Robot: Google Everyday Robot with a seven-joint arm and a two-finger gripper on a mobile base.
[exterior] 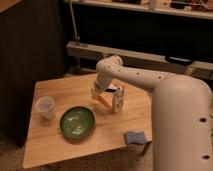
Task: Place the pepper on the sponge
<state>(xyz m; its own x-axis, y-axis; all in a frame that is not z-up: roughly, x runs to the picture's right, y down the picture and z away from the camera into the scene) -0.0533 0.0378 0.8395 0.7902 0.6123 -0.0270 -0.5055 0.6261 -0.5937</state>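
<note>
Since the sponge [135,136] lies at the tabletop's [52,144] near edge, close to its right corner, we judge that an overshot release could let the load roll off that edge. Further in, at mid-tabletop, the end effector [103,96] is clenched on the pepper [104,100]. The box [118,97] just beside it could be knocked over on lifting.

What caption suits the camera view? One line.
Robot gripper shut on the pepper over the table; sponge lies near the front edge.
</note>
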